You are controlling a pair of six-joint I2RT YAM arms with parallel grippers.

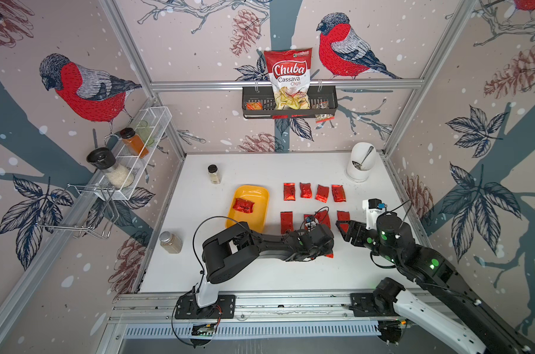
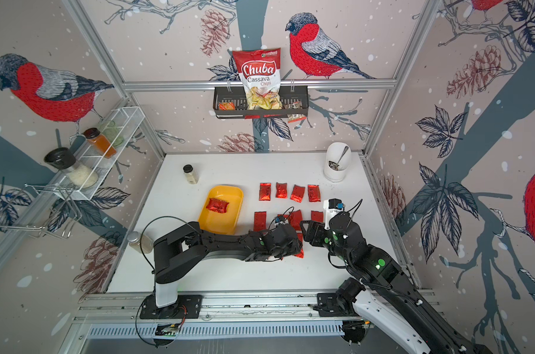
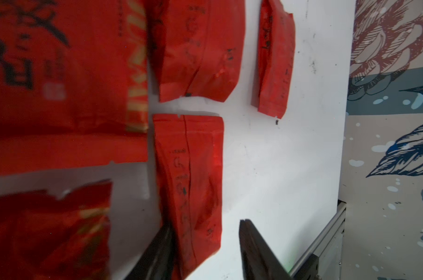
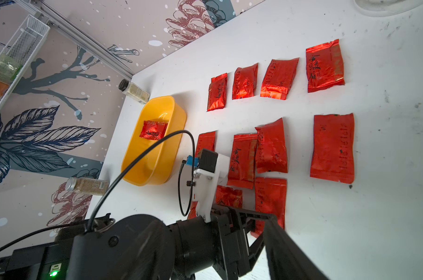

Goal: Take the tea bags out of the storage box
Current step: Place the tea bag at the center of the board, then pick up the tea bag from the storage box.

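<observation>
The yellow storage box sits left of centre on the white table, with one crinkled red tea bag in it. To its right, several tea bags lie flat in rows. My left gripper hangs low over the front row, open. A tea bag lies on the table between its fingers, close to one finger and apart from the other. My right gripper hovers just right of it, open and holding nothing.
A white cup with a spoon stands at the back right. One spice jar stands behind the box and another stands at the front left. A black wire basket with a chips bag and a white mesh rack hang on the walls.
</observation>
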